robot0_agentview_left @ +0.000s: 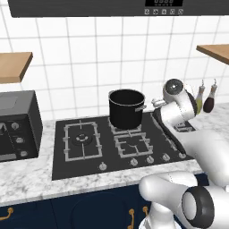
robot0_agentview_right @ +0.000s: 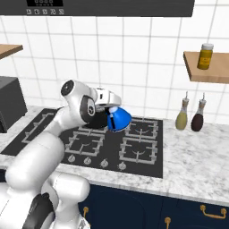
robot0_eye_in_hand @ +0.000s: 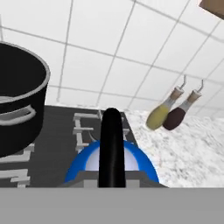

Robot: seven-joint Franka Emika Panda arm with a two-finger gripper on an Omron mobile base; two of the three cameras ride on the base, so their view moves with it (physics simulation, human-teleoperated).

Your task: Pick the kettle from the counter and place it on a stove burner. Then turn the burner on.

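Kettle (robot0_agentview_right: 118,119): held by its handle in the clenched end effector (robot0_agentview_right: 108,108), airborne right of the black stockpot (robot0_agentview_left: 126,108); risk: tilted carry may slip or clip that pot.

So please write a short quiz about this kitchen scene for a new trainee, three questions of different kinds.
1. True or false: the kettle stands on the counter.
2. What holds the kettle? A) the tool B) the black pot C) the shelf
3. How many bottles stand by the wall, right of the stove?

Key: 1 false, it hangs tilted over the stove. 2 A, by its black handle. 3 two.
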